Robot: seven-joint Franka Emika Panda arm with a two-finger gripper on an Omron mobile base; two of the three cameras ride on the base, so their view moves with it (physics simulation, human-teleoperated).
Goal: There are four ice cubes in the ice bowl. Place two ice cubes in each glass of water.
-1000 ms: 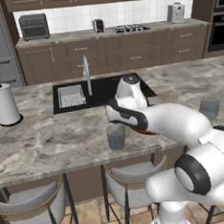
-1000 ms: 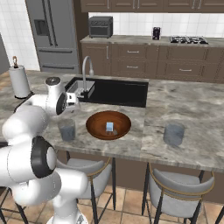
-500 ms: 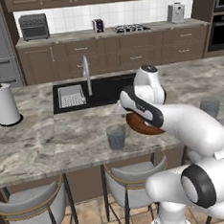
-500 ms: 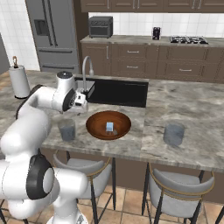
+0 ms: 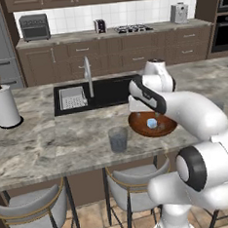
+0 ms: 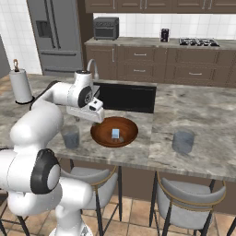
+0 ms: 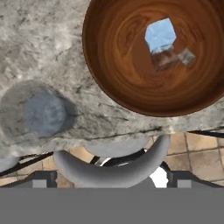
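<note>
Below, round grained wooden ice bowl [image 7: 131,74] — more than one ice cube [image 7: 160,36].

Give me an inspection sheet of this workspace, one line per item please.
Surface: marble island counter with a black sink.
Job's things: ice bowl holding pale ice cubes, count unclear; near glass beside the bowl; far glass apart from it.
Clutter: paper-towel roll.
Grippers: gripper over the counter at the bowl's edge; state cannot be told.
Cables: nothing seen.
Surroundings: stools, cabinets, fridge.
</note>
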